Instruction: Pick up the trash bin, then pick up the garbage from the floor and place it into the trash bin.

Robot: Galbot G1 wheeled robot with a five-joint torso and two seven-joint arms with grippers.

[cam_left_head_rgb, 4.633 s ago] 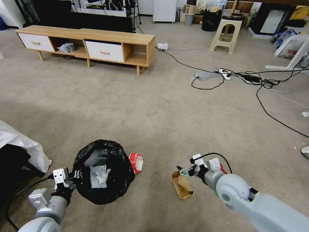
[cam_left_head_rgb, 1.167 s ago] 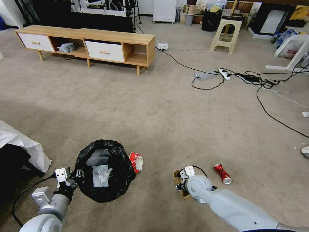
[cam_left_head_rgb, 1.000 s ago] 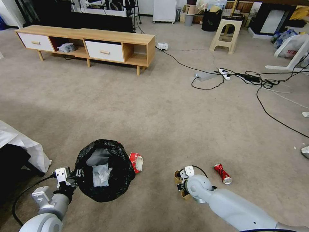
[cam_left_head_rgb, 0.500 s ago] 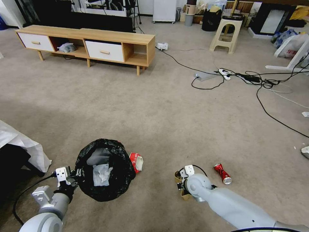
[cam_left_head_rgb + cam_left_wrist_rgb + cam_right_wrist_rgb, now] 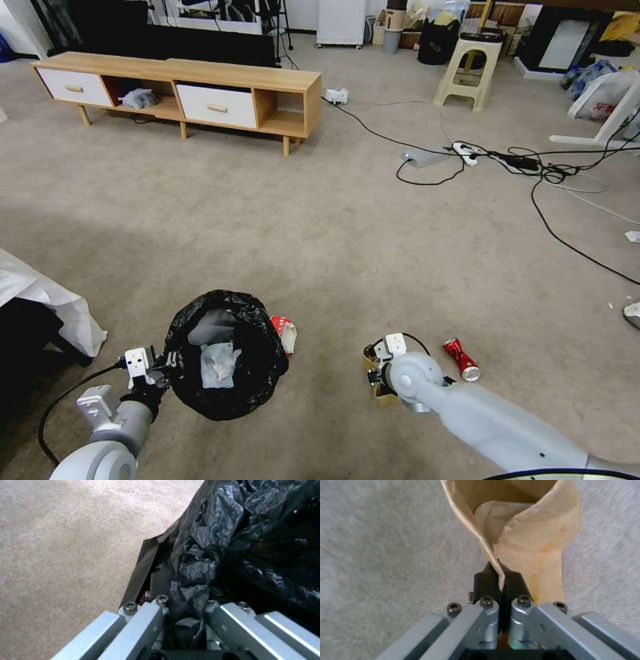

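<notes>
Change since earlier: compared with half a second ago, the trash bin (image 5: 227,353) and the left gripper (image 5: 162,369) sit a little further toward the robot's right; the right arm has hardly shifted.
Left gripper: pressed together on the bag-covered rim of the trash bin, on the bin's left side; the left wrist view shows crinkled black plastic (image 5: 196,580) bunched between its fingers (image 5: 146,620).
Trash bin: held over the carpet (image 5: 333,233) near the robot's left front, mouth up, with white tissue (image 5: 217,363) inside.
Right gripper: low at the carpet, its black fingertips (image 5: 486,582) pinching one thin wall of the brown paper box (image 5: 533,545), jaws almost fully closed with only the paper between them.
Brown paper box: just lifted off the carpet under the right wrist, mostly hidden by the arm in the head view (image 5: 368,353); its open mouth faces away from the gripper.
Red-white wrapper (image 5: 285,331): on the carpet, touching the bin's right side.
Crushed red can (image 5: 461,359): on the carpet just right of the right arm, apart from the box.
</notes>
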